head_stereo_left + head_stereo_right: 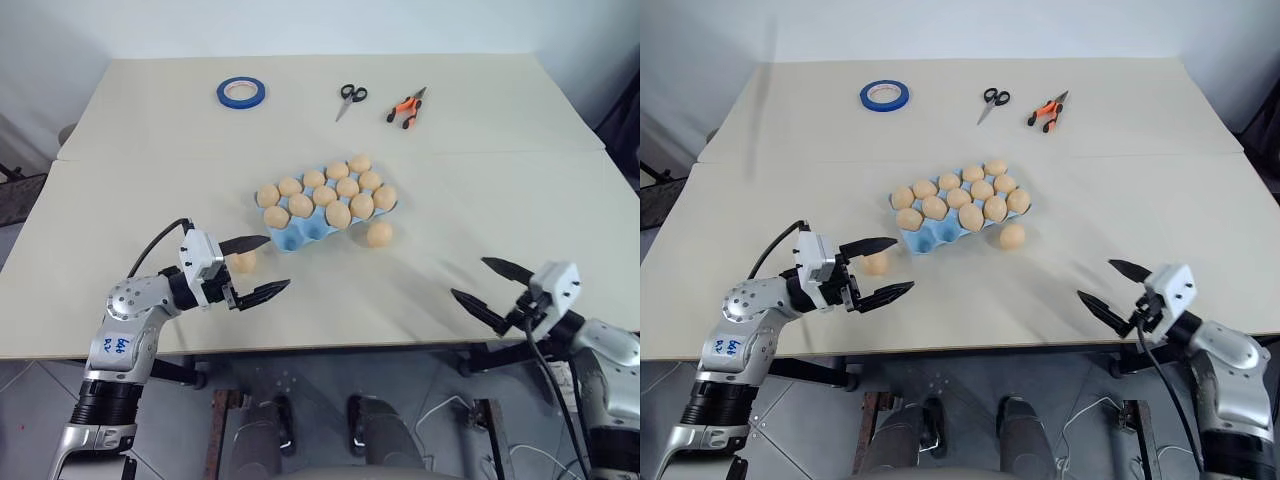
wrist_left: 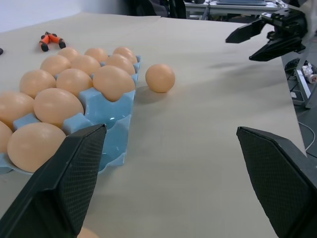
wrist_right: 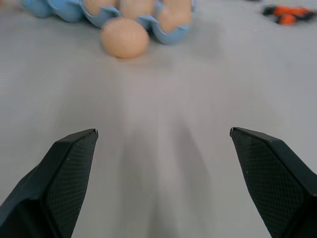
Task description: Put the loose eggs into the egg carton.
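Note:
The light blue egg carton (image 1: 297, 237) lies mid-table, holding several pale orange eggs, with bare blue cups at its near-left end. One loose egg (image 1: 379, 234) rests on the table against the carton's near-right side, also seen as the loose egg (image 3: 125, 37) ahead of my right fingers. A second loose egg (image 1: 243, 262) sits just behind my left gripper (image 1: 276, 263), which is open and level, pointing right with nothing between its fingers. My right gripper (image 1: 469, 279) hangs open and empty near the table's front right edge, well away from the eggs.
At the back of the table lie a blue tape roll (image 1: 241, 92), scissors (image 1: 349, 98) and orange-handled pliers (image 1: 405, 108). The table's front edge (image 1: 380, 347) runs just below both grippers. Bare tabletop stretches between the carton and the right gripper.

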Controlling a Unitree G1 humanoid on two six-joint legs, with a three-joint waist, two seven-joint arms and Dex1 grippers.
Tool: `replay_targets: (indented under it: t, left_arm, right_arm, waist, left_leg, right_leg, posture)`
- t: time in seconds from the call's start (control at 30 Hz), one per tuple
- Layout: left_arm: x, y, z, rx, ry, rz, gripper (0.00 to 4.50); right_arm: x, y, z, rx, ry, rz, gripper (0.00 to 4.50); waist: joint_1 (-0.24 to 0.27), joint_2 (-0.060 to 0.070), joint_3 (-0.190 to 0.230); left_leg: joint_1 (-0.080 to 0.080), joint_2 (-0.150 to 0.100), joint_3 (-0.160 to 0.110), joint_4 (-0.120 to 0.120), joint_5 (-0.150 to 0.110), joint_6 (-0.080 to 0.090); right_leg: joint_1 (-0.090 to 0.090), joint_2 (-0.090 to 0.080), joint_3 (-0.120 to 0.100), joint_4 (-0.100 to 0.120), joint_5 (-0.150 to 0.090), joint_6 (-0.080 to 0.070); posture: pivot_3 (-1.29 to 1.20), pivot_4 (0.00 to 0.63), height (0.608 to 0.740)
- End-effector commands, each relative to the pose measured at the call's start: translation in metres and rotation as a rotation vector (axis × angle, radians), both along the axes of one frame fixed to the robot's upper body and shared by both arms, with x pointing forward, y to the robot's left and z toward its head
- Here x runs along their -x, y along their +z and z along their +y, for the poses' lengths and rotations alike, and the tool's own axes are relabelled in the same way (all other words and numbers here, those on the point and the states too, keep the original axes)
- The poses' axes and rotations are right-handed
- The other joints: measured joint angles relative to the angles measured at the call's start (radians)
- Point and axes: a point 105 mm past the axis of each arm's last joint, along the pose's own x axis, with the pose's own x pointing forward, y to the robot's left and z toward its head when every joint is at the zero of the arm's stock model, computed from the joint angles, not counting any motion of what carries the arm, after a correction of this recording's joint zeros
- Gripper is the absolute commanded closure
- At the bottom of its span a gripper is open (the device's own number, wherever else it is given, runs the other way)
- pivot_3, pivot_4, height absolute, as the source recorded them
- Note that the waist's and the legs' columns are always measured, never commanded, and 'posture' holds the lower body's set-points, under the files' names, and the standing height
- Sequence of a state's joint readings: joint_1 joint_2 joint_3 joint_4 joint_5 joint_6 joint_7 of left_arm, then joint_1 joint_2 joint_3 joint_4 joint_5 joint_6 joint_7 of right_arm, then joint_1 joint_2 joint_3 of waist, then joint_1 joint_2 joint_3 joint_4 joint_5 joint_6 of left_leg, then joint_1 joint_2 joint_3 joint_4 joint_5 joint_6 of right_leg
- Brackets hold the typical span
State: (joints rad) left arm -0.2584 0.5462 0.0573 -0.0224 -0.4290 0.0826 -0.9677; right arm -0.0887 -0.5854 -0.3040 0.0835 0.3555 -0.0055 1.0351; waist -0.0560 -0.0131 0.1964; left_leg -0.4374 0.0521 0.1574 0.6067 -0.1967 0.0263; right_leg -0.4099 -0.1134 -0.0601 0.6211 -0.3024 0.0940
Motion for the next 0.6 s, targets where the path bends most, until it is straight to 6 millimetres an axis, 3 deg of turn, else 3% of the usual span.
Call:
replay_targets:
  t: [0.03, 0.27, 0.53, 0.6]
  left_arm:
    - [0.006, 0.005, 0.007, -0.003, 0.016, -0.032, 0.0]
    - [0.015, 0.008, 0.016, 0.011, 0.079, -0.063, 0.0]
    - [0.023, 0.01, 0.015, 0.022, 0.105, -0.077, 0.0]
    - [0.024, 0.011, 0.016, 0.024, 0.111, -0.082, 0.0]
  right_arm:
    - [-0.018, 0.017, 0.032, 0.026, 0.116, -0.004, 0.02]
    - [-0.061, 0.022, 0.076, -0.009, 0.18, 0.063, 0.02]
    - [-0.102, 0.007, 0.096, 0.014, 0.139, 0.097, 0.02]
    - [-0.104, 0.012, 0.101, -0.008, 0.155, 0.078, 0.4]
  waist:
    - [0.0, 0.0, 0.0]
    - [0.004, 0.0, 0.0]
    - [0.0, 0.0, 0.0]
    - [0.0, 0.0, 0.0]
  left_leg:
    - [0.0, 0.0, 0.0, 0.001, 0.0, 0.0]
    - [-0.002, 0.001, -0.003, 0.002, 0.0, 0.0]
    - [-0.003, -0.001, -0.002, -0.001, 0.0, 0.0]
    - [-0.003, 0.0, -0.001, -0.001, 0.0, 0.0]
  right_leg:
    - [0.0, 0.0, 0.0, 0.001, 0.0, 0.0]
    - [-0.001, -0.001, 0.0, 0.002, -0.001, -0.002]
    - [-0.002, -0.002, -0.002, 0.0, -0.001, -0.002]
    - [-0.002, -0.001, -0.002, 0.001, -0.001, -0.002]
  posture:
    - [0.0, 0.15, 0.74]
    - [0.0, 0.15, 0.74]
    - [0.0, 0.15, 0.74]
    - [0.0, 0.15, 0.74]
